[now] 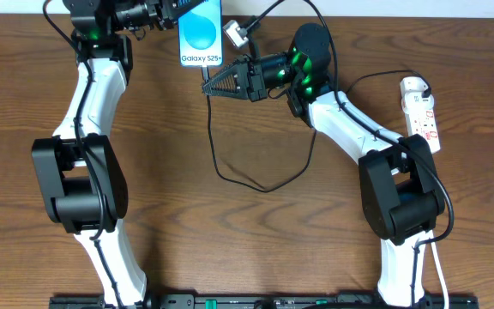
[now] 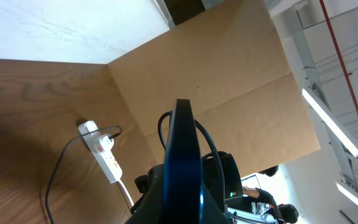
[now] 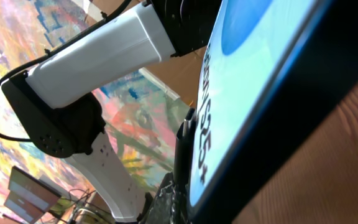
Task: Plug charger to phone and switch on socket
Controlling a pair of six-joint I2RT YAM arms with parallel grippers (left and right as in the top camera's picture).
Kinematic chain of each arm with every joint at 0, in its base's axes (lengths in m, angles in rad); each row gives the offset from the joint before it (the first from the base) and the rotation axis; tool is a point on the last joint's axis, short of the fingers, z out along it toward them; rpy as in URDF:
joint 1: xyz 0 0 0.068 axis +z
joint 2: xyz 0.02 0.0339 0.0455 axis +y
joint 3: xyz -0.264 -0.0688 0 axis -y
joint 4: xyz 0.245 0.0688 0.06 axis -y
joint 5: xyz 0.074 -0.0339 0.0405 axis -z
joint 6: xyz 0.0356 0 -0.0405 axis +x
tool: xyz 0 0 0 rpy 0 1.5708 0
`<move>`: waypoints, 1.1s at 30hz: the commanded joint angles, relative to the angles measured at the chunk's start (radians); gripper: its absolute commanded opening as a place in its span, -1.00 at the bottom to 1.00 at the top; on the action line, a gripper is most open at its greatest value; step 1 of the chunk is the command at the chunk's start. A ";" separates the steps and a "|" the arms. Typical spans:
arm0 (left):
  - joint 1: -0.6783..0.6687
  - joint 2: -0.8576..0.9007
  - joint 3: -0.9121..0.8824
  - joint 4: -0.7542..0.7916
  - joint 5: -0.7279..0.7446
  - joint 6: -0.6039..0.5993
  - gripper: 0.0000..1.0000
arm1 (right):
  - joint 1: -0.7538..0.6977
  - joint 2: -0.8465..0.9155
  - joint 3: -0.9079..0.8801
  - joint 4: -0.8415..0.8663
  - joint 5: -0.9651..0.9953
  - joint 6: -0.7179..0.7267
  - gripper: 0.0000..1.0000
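1. The phone [image 1: 201, 30] shows dark "Galaxy S25+" on light blue, below a darker circle.
2. The left gripper [image 1: 175, 12] is at the table's far edge, clamped on the phone; its fingers are partly cut off.
3. The right gripper [image 1: 213, 83] points left, pinched on the charger [image 1: 256, 185] tip just beside the phone's lettered end; contact is unclear.
4. The socket [image 1: 422, 110] lies far right, its markings unreadable.

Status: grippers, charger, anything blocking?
Left gripper shut on phone. Right gripper shut on charger, tip at phone's bottom edge; seated unclear. Socket far right, untouched. No obstruction seen.
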 commanded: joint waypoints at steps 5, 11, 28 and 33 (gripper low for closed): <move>0.056 -0.029 0.013 0.009 -0.076 -0.073 -0.85 | -0.024 0.000 0.009 0.006 -0.013 0.038 -0.98; 0.096 -0.029 0.013 0.009 -0.158 -0.103 -0.86 | -0.013 0.000 0.008 0.001 0.034 0.030 -0.98; 0.188 -0.029 0.013 0.009 -0.127 -0.106 -0.86 | 0.007 0.003 0.008 -0.844 0.151 -0.547 -0.98; 0.199 -0.029 0.013 0.009 -0.097 -0.105 -0.85 | 0.015 0.003 0.008 -1.157 0.380 -0.682 -0.98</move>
